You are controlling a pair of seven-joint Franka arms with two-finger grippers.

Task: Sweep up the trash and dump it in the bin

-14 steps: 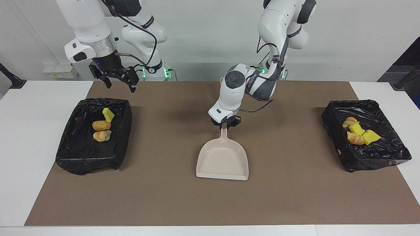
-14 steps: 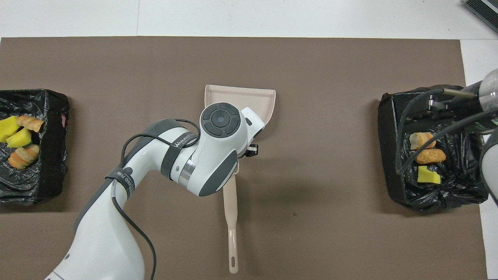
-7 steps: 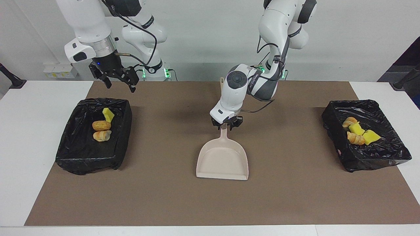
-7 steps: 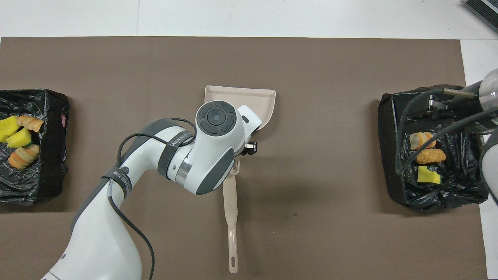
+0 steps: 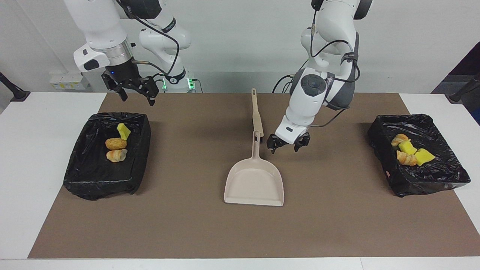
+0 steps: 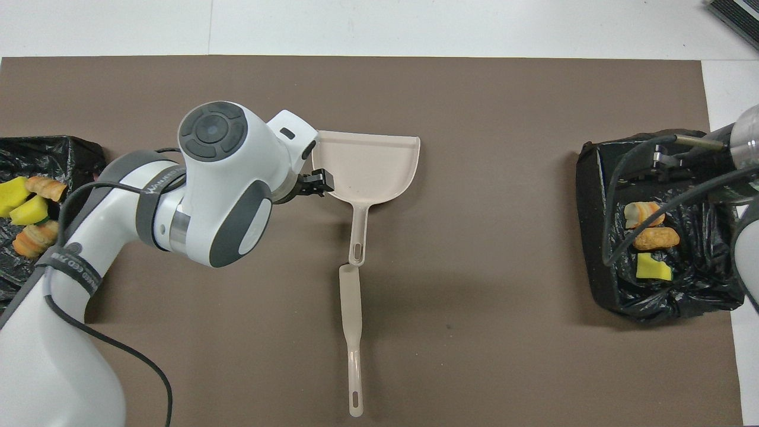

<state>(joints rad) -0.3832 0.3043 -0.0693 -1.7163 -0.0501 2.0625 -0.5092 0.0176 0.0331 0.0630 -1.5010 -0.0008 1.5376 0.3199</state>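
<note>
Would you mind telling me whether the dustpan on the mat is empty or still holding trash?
Empty. The dustpan lies flat with a bare scoop; the trash sits in the bins.

a: where is the left arm?
b: it bends down low from its base, wrist tipped. the left gripper (image 5: 287, 145) hangs with its fingers spread wide and holds nothing.
a: and the right arm?
b: it waits up high. the right gripper (image 5: 136, 94) points down, fingers apart, holding nothing.
</note>
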